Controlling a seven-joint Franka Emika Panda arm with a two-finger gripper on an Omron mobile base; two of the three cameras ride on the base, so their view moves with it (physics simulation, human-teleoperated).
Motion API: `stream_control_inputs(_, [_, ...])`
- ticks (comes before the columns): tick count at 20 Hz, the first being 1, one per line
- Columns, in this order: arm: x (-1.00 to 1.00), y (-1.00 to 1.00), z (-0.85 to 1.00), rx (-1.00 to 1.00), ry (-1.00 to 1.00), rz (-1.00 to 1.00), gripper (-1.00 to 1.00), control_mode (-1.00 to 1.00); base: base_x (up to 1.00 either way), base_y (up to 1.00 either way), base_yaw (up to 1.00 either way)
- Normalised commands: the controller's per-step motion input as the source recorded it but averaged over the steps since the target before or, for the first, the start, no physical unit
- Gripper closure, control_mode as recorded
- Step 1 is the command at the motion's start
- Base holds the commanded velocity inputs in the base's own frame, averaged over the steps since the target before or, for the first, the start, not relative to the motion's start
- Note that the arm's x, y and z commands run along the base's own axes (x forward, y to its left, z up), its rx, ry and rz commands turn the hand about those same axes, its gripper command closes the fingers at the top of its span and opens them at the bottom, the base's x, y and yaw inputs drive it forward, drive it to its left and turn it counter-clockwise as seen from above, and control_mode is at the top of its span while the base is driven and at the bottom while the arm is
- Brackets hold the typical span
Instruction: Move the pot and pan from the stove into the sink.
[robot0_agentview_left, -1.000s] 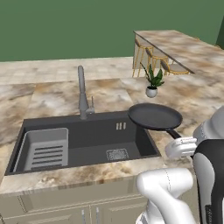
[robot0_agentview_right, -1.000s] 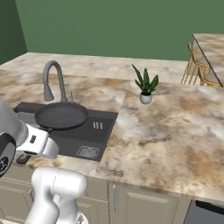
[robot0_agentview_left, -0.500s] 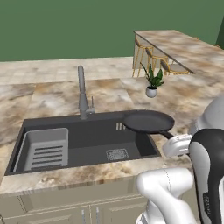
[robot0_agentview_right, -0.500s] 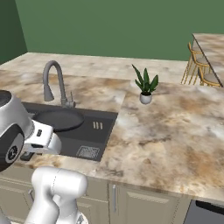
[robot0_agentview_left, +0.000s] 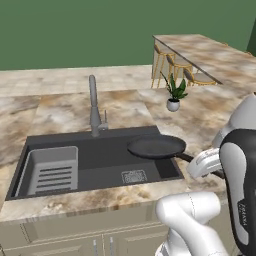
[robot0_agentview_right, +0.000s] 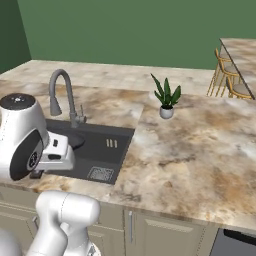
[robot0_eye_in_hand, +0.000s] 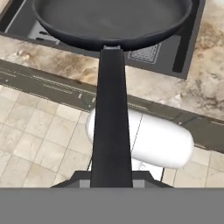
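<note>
The black pan (robot0_agentview_left: 156, 147) hangs level over the right half of the sink (robot0_agentview_left: 100, 167), its rim a little above the counter's height. Its long handle (robot0_agentview_left: 186, 157) runs right, out over the counter's front edge, to my hand. In the hand view the pan (robot0_eye_in_hand: 111, 19) is at the top and the handle (robot0_eye_in_hand: 111, 122) comes straight down into my gripper (robot0_eye_in_hand: 111, 181), which is shut on the handle's end. From the right base view, the sink (robot0_agentview_right: 107, 145) is half hidden behind my arm. The pot and the stove are out of view.
A tall grey faucet (robot0_agentview_left: 93, 107) stands behind the basin. The grey slotted rack insert (robot0_agentview_left: 52, 170) fills the sink's left end. A small potted plant (robot0_agentview_left: 173, 92) sits on the marble counter (robot0_agentview_left: 60, 115) to the right. Bar stools (robot0_agentview_left: 172, 62) line the far counter.
The pan has moved left and lower, from the sink's right rim to over the basin. My arm has swung with it.
</note>
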Motion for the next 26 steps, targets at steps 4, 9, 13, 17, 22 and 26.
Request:
stream_control_inputs(4, [0.28, 0.0, -0.02, 0.0, 0.06, 0.1, 1.0, -1.0, 0.0, 0.0, 0.0])
stream_control_inputs(9, [0.26, -0.01, -0.13, 0.0, 0.1, 0.1, 1.0, -1.0, 0.0, 0.0, 0.0])
stream_control_inputs(13, [0.25, -0.04, -0.21, 0.0, 0.14, 0.05, 1.0, -1.0, 0.0, 0.0, 0.0])
stream_control_inputs(17, [0.22, -0.13, -0.26, 0.0, 0.13, 0.05, 1.0, -1.0, 0.0, 0.0, 0.0])
stream_control_inputs(22, [0.29, -0.17, -0.27, 0.0, 0.12, 0.04, 1.0, -1.0, 0.0, 0.0, 0.0])
stream_control_inputs(26, [0.43, -0.08, -0.16, 0.0, 0.03, 0.02, 1.0, -1.0, 0.0, 0.0, 0.0])
